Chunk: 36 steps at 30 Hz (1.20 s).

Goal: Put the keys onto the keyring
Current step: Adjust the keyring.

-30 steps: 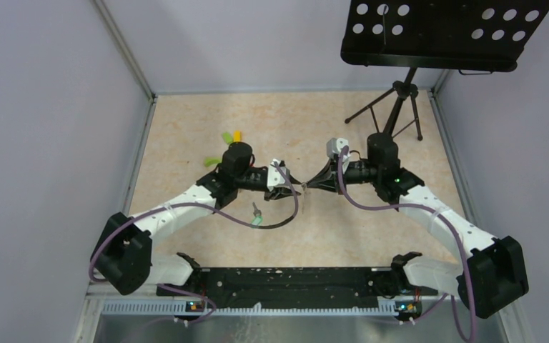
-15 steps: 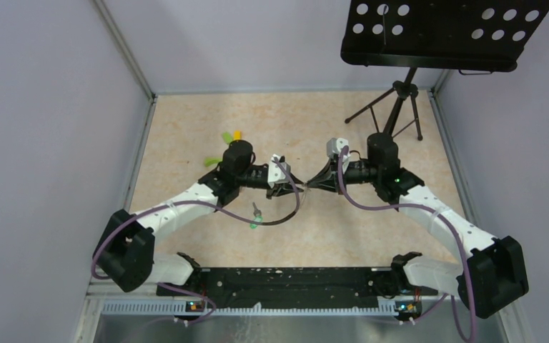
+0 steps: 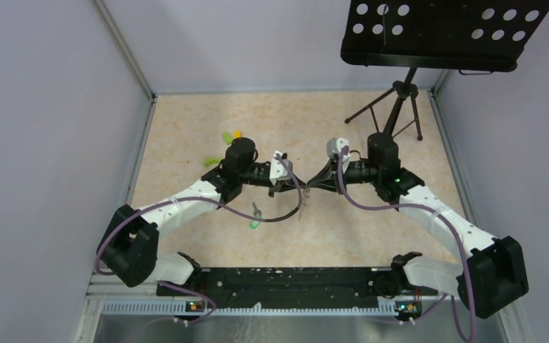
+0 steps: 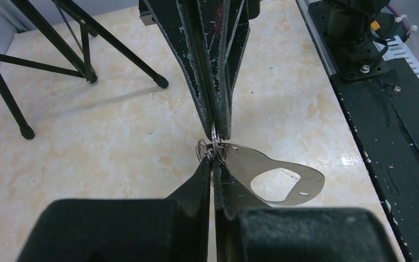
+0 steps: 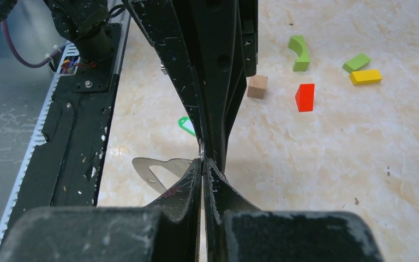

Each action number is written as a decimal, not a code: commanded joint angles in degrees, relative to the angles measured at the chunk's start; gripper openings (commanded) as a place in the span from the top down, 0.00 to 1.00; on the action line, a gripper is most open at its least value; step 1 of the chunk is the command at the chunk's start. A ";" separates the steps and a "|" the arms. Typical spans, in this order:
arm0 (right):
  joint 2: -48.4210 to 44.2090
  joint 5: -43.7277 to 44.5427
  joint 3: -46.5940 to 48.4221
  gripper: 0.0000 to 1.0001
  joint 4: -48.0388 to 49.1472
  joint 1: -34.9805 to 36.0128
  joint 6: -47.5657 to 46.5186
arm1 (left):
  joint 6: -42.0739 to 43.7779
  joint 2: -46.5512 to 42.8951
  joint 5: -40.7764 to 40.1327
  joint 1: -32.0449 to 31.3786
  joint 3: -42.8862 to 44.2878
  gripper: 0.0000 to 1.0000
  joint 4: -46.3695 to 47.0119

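Note:
A small silver keyring hangs in the air at mid-table, pinched from both sides. My left gripper is shut on its near side, and my right gripper comes in from the opposite side, shut on the same ring. A flat silver plate with a cut-out hole dangles from the ring, also seen in the right wrist view as the plate. In the top view the two grippers meet tip to tip, left gripper and right gripper. One of the keys, with a green tag, lies on the table under the left arm.
Coloured blocks lie behind the left arm: a curved green one, a green one, a yellow one, a red one and a tan cube. A black music stand's tripod stands back right. The black base rail runs along the near edge.
My left gripper has closed on the ring and its arm has shifted slightly right. The silver plate now hangs lower under the tips. The right arm has not moved.

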 commanded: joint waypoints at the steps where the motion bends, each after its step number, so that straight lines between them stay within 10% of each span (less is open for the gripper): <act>1: -0.88 -1.38 1.19 1.00 2.09 -0.76 -2.14 | 1.74 -1.10 0.65 -0.01 2.14 0.97 0.31; 36: 4.62 -1.31 1.51 1.00 4.05 -1.04 1.97 | 28.47 -6.75 -10.47 -1.61 6.27 1.00 -21.98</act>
